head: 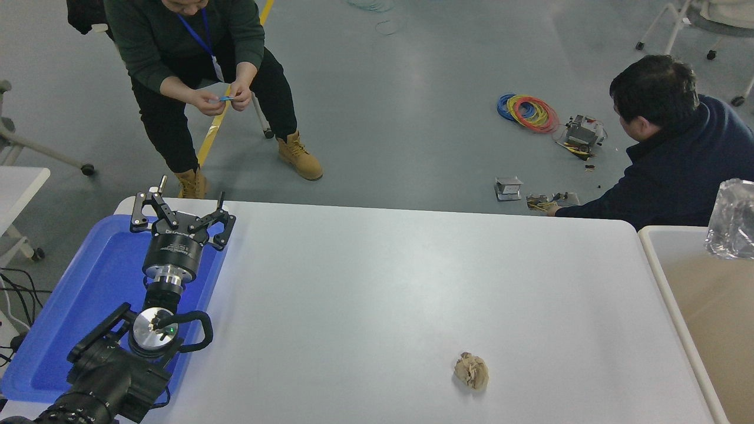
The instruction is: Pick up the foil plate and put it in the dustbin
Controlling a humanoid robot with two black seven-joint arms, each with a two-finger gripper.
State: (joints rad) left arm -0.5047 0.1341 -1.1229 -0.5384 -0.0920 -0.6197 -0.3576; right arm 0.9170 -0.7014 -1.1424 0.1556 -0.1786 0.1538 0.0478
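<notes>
Only a part of the foil plate (733,221) shows, as a shiny crinkled silver shape at the picture's right edge. It hangs tilted over the far corner of the dustbin (660,265), whose off-white rim and beige inside fill the lower right. What holds the plate is cut off by the edge, and no right arm shows. My left gripper (179,207) is parked at the lower left over the blue tray, fingers spread open with nothing between them.
A shallow blue tray (70,306) lies at the table's left end. A small crumpled brown paper ball (471,371) sits near the front middle. One person (188,53) sits beyond the far left edge, and another (677,153) crouches at the far right by cables on the floor.
</notes>
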